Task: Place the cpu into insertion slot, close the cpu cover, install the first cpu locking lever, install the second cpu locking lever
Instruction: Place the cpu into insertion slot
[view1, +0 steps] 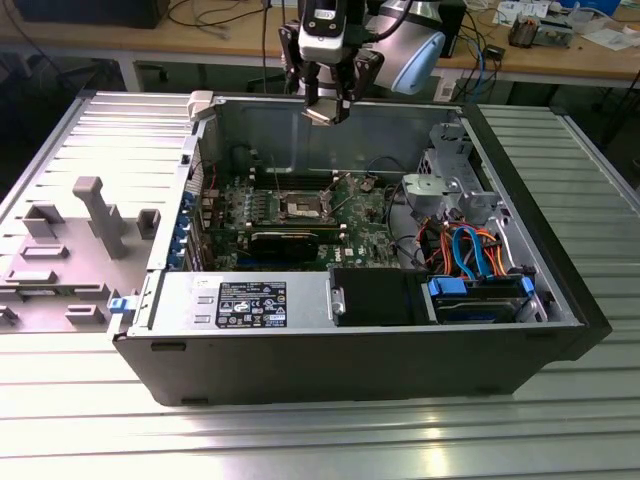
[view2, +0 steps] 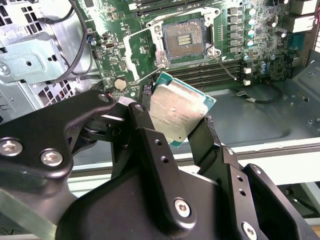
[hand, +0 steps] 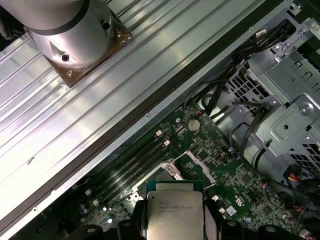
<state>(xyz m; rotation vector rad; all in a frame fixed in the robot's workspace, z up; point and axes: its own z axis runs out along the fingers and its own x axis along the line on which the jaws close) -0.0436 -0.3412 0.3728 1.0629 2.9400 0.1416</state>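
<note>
My gripper (view1: 328, 104) hangs above the back wall of the open computer case, shut on the cpu (view1: 326, 113). The cpu (view2: 176, 112) is a silvery square chip with a green edge, pinched by its sides between the black fingers (view2: 145, 131), and its printed metal top (hand: 174, 212) faces the first wrist camera. Well below it on the green board lies the insertion slot (view2: 184, 39), dark-centred and uncovered. The cpu cover (view2: 142, 50) stands swung open beside the slot. A thin wire lever (view2: 223, 64) sticks out from the slot's corner. In the exterior view the slot (view1: 303, 207) sits mid-board.
A grey drive cage (view1: 452, 185) and orange and blue cables (view1: 475, 250) fill the case on the exterior view's right. Black memory slots (view2: 215, 75) run beside the socket. A black card (view1: 285, 240) lies in front of it. Grey fixtures (view1: 95, 215) stand on the ribbed table.
</note>
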